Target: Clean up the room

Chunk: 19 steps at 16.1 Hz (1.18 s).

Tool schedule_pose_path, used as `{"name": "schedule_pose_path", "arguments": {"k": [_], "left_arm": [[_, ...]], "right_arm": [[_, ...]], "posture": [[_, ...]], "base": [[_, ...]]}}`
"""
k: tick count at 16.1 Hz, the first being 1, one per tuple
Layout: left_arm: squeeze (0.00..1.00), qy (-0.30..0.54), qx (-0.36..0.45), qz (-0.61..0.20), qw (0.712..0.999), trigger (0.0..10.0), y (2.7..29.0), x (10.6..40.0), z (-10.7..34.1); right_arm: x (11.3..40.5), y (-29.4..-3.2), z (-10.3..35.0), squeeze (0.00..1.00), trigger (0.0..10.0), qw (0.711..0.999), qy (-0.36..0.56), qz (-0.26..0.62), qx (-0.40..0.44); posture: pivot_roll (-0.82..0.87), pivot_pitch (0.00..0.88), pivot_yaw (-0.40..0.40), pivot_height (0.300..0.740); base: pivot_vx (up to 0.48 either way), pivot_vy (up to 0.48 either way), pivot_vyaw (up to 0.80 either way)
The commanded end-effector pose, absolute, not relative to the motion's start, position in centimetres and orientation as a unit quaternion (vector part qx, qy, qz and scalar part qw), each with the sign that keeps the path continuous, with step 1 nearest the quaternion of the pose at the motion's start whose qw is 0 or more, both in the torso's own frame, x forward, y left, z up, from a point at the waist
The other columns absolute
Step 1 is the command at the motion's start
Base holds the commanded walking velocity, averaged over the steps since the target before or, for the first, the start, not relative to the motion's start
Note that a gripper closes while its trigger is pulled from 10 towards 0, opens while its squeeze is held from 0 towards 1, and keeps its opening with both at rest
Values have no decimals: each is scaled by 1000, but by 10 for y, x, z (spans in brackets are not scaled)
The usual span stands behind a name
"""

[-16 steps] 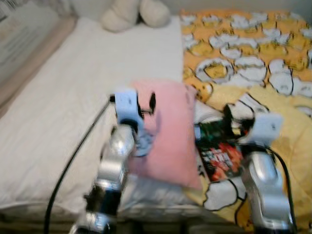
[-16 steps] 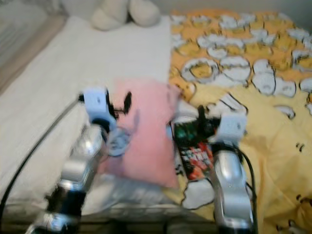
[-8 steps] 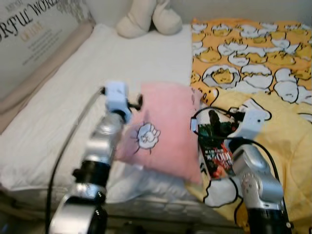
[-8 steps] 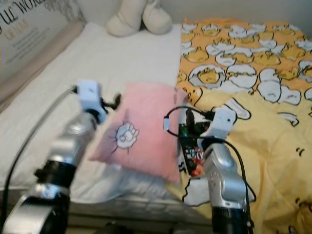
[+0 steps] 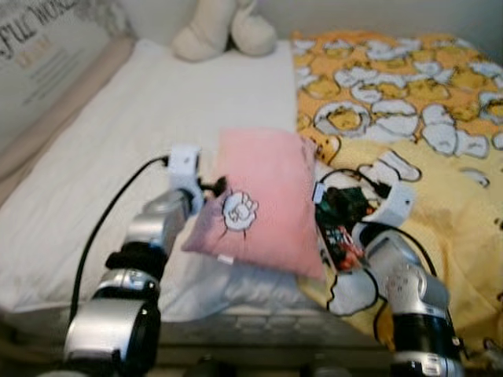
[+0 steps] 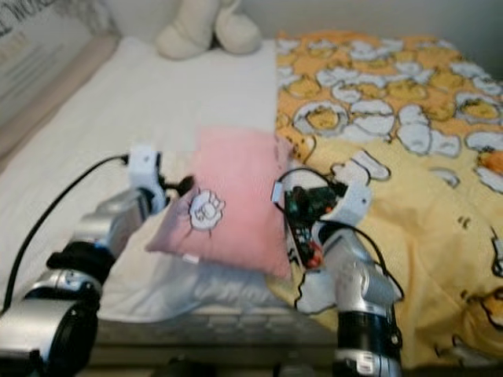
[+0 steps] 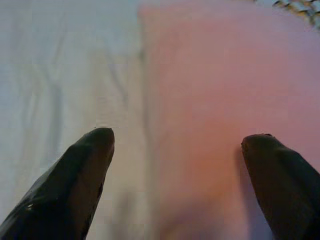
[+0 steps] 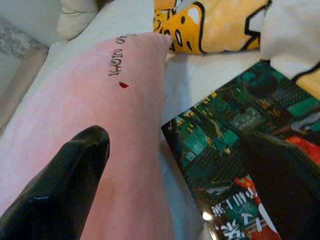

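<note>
Bed (image 5: 196, 94): pink pillow (image 5: 263, 208) now lying by left gripper (image 5: 212, 187).

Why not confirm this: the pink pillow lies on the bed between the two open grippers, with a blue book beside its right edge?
Not blue. The book beside the pink pillow has a dark green and red cover, as the right wrist view shows. The rest holds: left gripper and right gripper are open.

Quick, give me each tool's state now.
Left tool: open, holding nothing, fingers straddling the pink pillow's edge.
Right tool: open, holding nothing, over the pillow and the book.
</note>
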State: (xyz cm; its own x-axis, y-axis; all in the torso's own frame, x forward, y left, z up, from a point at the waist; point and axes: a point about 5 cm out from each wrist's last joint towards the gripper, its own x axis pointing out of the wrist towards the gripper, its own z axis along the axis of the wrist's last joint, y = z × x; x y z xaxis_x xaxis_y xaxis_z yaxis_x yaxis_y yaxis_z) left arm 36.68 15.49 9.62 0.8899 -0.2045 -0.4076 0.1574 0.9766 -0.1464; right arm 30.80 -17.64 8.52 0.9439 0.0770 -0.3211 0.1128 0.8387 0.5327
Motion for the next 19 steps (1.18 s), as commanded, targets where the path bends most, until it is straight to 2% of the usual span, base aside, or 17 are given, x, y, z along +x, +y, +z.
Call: {"name": "schedule_pose_path", "arguments": {"k": [1, 6, 11, 15, 16, 17, 19], "left_arm": [[0, 200, -65, -95, 973, 10000, 157, 374, 109], [0, 229, -135, -123, 956, 10000, 150, 373, 98], [0, 279, -133, -162, 937, 10000, 117, 364, 78], [0, 286, -127, -187, 931, 10000, 98, 362, 77], [0, 290, -117, -186, 931, 0, 97, 361, 74], [0, 296, -95, -181, 933, 0, 98, 358, 69], [0, 301, -88, -174, 933, 0, 100, 355, 64]], "right_arm": [[313, -175, 86, 0, 10000, 937, 171, -1, 303], [319, -173, 68, 0, 10000, 921, 204, 20, 330], [331, -151, 55, 0, 10000, 921, 238, 52, 305], [343, -135, 57, 0, 10000, 920, 243, 75, 299], [343, -133, 54, 0, 4353, 918, 248, 75, 301], [341, -130, 50, 0, 0, 912, 257, 76, 311], [339, -127, 44, 0, 0, 897, 267, 76, 345]], "posture": [[-259, 31, 61, 714], [-249, 36, 55, 714], [-249, 44, 49, 714], [-257, 46, 51, 714], [-257, 46, 51, 714], [-257, 51, 51, 714], [-255, 58, 54, 714]], "base": [[0, 0, 0], [0, 0, 0], [0, 0, 0], [0, 0, 0], [0, 0, 0], [0, 0, 0], [0, 0, 0]]}}
